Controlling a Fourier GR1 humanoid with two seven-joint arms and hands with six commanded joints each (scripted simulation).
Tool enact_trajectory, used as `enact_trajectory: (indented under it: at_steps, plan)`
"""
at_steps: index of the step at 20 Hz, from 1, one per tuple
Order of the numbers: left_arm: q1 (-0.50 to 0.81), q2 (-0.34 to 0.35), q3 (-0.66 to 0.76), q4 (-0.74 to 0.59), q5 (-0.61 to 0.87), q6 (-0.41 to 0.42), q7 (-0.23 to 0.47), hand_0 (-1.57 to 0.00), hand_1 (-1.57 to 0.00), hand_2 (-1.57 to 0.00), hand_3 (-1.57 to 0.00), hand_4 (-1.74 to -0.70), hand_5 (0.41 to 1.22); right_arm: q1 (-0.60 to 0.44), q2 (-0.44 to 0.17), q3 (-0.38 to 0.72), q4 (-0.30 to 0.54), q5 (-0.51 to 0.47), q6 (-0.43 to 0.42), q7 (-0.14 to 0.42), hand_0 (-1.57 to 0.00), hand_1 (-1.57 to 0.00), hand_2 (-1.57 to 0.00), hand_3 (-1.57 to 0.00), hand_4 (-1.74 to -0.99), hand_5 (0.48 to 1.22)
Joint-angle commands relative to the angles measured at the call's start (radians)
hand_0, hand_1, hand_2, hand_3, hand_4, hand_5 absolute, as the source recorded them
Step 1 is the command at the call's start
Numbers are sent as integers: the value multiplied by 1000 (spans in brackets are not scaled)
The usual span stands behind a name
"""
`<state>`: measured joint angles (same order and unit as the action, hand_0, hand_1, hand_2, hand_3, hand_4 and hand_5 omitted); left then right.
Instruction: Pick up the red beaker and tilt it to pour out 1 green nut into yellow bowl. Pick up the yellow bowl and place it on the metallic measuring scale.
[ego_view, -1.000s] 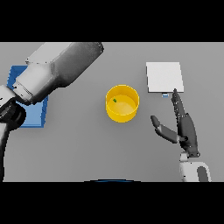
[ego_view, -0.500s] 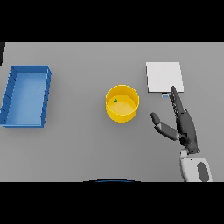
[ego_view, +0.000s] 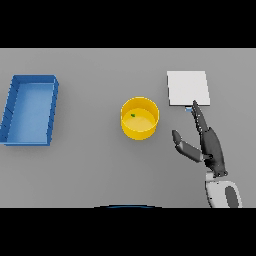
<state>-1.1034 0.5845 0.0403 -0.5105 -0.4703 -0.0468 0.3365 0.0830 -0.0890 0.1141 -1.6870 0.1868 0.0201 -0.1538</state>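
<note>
Since the earlier frame, the right hand (ego_view: 209, 145) had barely moved; it stayed flat with fingers straight and together, only the thumb apart, holding nothing, fingertips near the lower edge of the square, pale metallic scale (ego_view: 187, 88). The round yellow bowl (ego_view: 140, 118), containing one small green nut (ego_view: 133, 115), sat mid-bench, unmoved. A rectangular blue tray (ego_view: 30, 110) lay far left.

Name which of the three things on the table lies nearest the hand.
The scale: the right hand has its fingertips at its near edge, while the bowl sits apart and the blue tray lies far left.
</note>
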Motion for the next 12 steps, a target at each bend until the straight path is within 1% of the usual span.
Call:
enact_trajectory:
  at_steps: [1, 2, 3, 6, 7, 8, 9, 10, 11, 12]
  plan:
    - [59, -4, 13, -54, 26, 11, 14, -1571, -1571, -1571, -1568, -1741, 1221, -1, -3, -5, -1, -7, 2, -1, 1, 1, 1, 1, -1129, 659]
    - [124, -14, 23, -118, 52, 22, 30, -1571, -1571, -1571, -1569, -1741, 1221, 9, -6, -3, -6, -10, 9, -7, 1, 1, 1, 1, -1127, 664]
    - [198, -32, 24, -190, 73, 43, 44, -1571, -1571, -1571, -1569, -1741, 1221, -8, -6, -10, 8, -16, 8, 7, 1, 1, 1, 1, -1131, 669]
    - [384, -70, 35, -376, 124, 81, 72, -1571, -1571, -1571, -1570, -1741, 1221, -2, -11, -5, -1, -3, 5, -11, 1, 1, 1, 1, -1159, 677]
    - [433, -82, 33, -427, 128, 92, 102, -1571, -1571, -1571, -1570, -1741, 1221, -5, -14, -5, -4, 3, 1, -6, 1, 1, 1, 1, -1166, 676]
    - [465, -88, 40, -461, 139, 95, 122, -1571, -1571, -1571, -1570, -1741, 1186, 8, -22, -8, -13, 2, 3, -16, 1, 1, 1, 1, -1175, 676]
    - [496, -96, 40, -500, 147, 99, 128, -1571, -1571, -1571, -1571, -1741, 1151, 10, -16, -2, -5, 5, 4, -9, 1, 1, 1, 1, -1174, 676]
    - [514, -103, 45, -513, 154, 107, 137, -1571, -1571, -1571, -1571, -1741, 1098, 7, -10, -1, -3, 2, 4, -8, 1, 1, 1, 1, -1171, 677]
    - [530, -111, 37, -541, 149, 116, 161, -1571, -1571, -1571, -1571, -1741, 1050, 4, -7, 1, -7, -1, 7, -9, 1, 1, 1, 1, -1167, 675]
    - [551, -119, 38, -560, 154, 122, 172, -1571, -1571, -1571, -1571, -1741, 984, 6, -7, 1, -6, 0, 5, -7, 1, 1, 1, 1, -1161, 671]
